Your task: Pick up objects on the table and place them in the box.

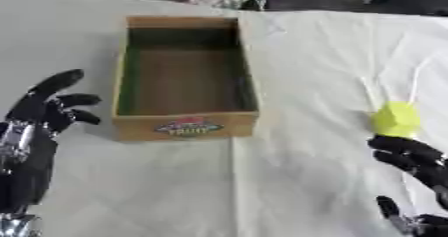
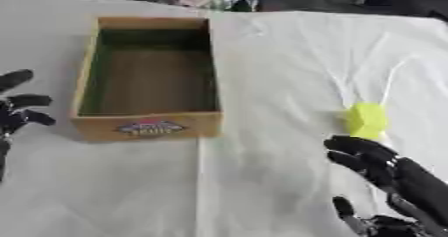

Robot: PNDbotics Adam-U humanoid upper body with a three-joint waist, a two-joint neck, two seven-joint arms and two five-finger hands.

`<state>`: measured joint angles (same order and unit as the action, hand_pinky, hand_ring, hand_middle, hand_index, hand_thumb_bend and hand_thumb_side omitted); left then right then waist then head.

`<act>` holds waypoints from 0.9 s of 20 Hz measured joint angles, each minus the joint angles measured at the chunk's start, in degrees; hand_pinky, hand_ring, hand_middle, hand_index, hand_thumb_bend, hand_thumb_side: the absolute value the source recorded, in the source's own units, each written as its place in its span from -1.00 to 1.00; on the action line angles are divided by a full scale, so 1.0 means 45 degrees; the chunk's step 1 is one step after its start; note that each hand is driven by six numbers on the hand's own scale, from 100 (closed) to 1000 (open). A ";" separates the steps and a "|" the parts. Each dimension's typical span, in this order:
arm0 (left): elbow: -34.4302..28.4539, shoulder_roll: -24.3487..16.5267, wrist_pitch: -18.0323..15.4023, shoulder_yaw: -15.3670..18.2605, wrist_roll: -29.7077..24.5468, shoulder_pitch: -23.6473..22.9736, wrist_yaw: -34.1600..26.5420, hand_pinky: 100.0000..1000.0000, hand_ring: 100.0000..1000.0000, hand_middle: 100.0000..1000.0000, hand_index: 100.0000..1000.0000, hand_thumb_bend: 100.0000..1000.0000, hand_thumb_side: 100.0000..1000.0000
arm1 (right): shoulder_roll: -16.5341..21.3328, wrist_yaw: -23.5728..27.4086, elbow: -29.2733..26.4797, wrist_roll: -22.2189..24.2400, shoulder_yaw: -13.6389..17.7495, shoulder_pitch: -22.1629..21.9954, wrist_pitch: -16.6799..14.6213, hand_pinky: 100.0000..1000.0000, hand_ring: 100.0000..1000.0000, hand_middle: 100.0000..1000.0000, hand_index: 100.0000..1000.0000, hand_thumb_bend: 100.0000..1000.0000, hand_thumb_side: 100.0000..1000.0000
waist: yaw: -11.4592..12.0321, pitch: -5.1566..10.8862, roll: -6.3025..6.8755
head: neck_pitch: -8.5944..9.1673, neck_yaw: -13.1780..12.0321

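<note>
My right hand's fingers (image 2: 354, 151) are spread and released, holding nothing, their tips just short of the yellow object (image 2: 366, 120), which sits on the white cloth of the counter (image 2: 262, 181) directly beyond them, well to the right of the box. The right hand (image 2: 398, 176) comes in from the lower right corner, with its thumb showing lower down, apart from the fingers. I judge the step in hand to be the reach for the yellow object, so I want to carry the hand forward until the fingers pass over it and the thumb comes up on the near side, then close only once it sits between them; it looks small and blocky, so closing early could nudge it away across the wrinkled cloth. After that comes a lift and a move left to the box. My left hand (image 1: 39, 116) rests at the left edge beside the box, fingers relaxed and empty. The box (image 1: 185, 126) is wooden, open-topped, with a label on its near wall, and I see nothing inside it. Counting: one yellow object, one box, two hands.
</note>
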<state>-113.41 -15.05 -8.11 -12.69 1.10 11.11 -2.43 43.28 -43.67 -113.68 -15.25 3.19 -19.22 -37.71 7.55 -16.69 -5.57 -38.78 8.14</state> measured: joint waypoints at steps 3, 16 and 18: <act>0.0000 -0.0011 0.0001 0.0000 -0.0001 0.0002 0.0003 0.07 0.36 0.61 0.63 -1.00 0.89 | 0.0313 -0.0003 0.0000 -0.0206 0.0248 -0.0003 0.0414 0.83 0.93 0.87 1.00 -1.00 -0.77 | 0.0096 -0.0017 -0.0044 | 0.0000 -0.0004; -0.0001 -0.0121 0.0001 -0.0013 -0.0038 0.0109 0.0004 0.06 0.36 0.61 0.63 -1.00 0.88 | 0.1285 0.1530 -0.0004 0.0818 0.0999 0.0615 0.2223 0.83 0.93 0.87 1.00 -1.00 -0.75 | 0.0409 -0.0146 -0.0122 | 0.0003 -0.0035; -0.0003 -0.0124 0.0003 -0.0015 -0.0041 0.0124 0.0004 0.06 0.36 0.61 0.63 -1.00 0.88 | 0.1440 0.1738 -0.0004 0.0972 0.1130 0.0790 0.2670 0.82 0.92 0.85 1.00 -1.00 -0.75 | 0.0445 -0.0153 -0.0122 | 0.0003 -0.0034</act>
<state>-113.42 -15.60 -8.10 -12.75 0.91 11.67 -2.42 49.76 -35.85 -113.70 -10.87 8.28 -15.67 -25.69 9.55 -17.38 -6.12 -38.76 7.98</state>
